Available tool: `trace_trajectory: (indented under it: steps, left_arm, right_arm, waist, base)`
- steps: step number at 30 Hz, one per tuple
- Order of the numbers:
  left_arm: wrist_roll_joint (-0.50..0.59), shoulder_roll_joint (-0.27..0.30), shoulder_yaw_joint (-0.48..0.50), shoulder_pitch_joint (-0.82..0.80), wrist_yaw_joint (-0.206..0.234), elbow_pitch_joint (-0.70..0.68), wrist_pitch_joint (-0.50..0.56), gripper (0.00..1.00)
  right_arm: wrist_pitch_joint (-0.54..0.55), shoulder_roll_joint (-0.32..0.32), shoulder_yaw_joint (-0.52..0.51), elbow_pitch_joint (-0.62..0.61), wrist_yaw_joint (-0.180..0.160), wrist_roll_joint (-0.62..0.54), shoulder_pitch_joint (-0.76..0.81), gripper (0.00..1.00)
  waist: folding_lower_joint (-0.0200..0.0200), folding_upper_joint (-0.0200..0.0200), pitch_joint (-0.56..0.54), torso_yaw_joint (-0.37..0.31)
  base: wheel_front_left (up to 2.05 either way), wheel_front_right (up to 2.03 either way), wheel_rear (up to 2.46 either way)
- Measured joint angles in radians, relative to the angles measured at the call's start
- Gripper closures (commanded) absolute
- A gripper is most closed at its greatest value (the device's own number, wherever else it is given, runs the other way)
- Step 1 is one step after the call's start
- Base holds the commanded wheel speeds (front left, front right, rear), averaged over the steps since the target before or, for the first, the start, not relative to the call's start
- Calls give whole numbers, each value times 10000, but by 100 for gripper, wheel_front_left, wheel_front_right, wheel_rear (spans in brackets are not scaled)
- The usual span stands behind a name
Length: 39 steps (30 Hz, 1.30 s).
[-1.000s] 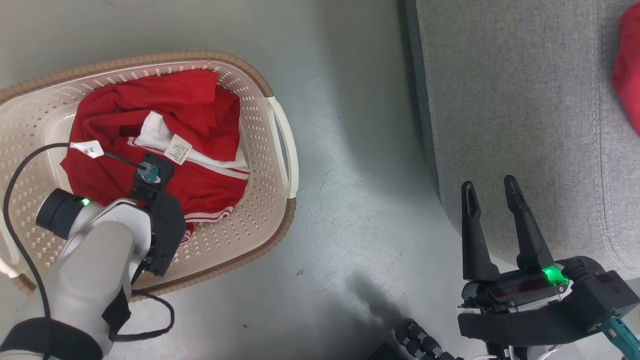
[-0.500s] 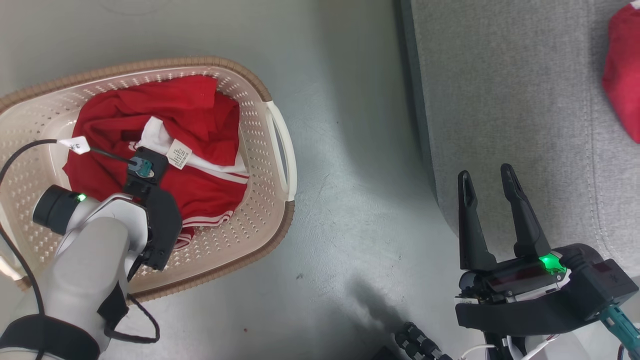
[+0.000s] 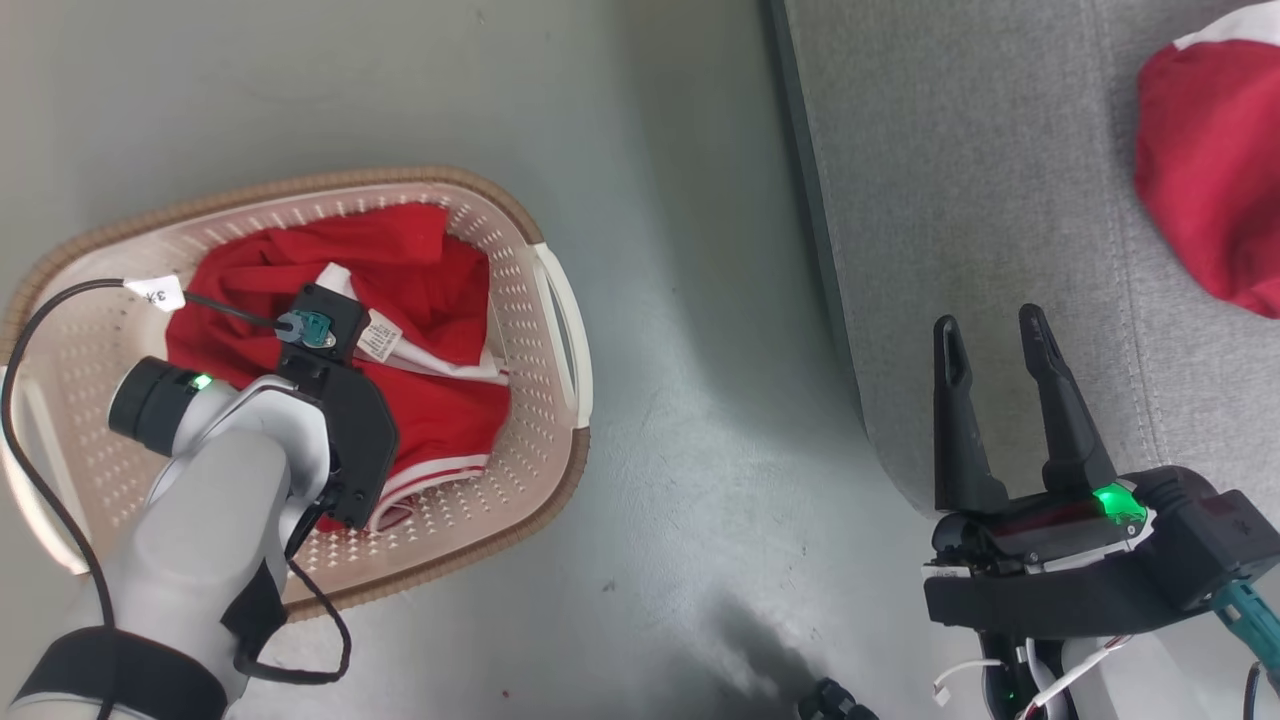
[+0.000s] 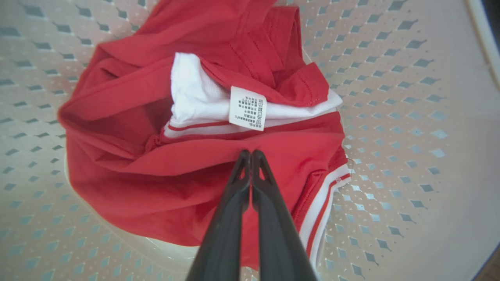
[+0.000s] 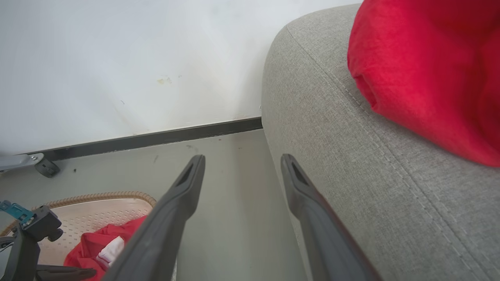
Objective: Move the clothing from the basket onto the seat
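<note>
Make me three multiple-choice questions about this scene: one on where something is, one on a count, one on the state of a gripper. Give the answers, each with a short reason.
1. Where does the basket stand?
A. On the floor, to the left of the seat
B. On top of the seat
C. On a table

2. How many red garments lie on the seat?
A. None
B. One
C. Three

3. What state is the right gripper in?
A. Shut on fabric
B. Shut on the basket's handle
C. Open, holding nothing

Answers:
1. A, the head view shows the basket on the floor, apart from the seat's edge.
2. B, one red garment rests on the grey cushion.
3. C, its two fingers stand apart with nothing between them.
</note>
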Motion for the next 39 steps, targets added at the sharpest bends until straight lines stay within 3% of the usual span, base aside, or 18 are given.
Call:
trace_trajectory:
  steps: [18, 39]
  left_arm:
    - [-1131, -142, -343, 1109, -4, -1294, -1958, 100]
    - [-2445, -67, -370, 2744, -4, -3292, -4025, 100]
  right_arm:
    - [0, -146, -656, 775, 376, 48, -359, 0]
    - [0, -640, -966, 1651, 761, 151, 106, 0]
  waist:
    - [0, 0, -1867, 464]
    - [0, -2, -4846, 1064]
  base:
    - [0, 0, 0]
    - [0, 0, 0]
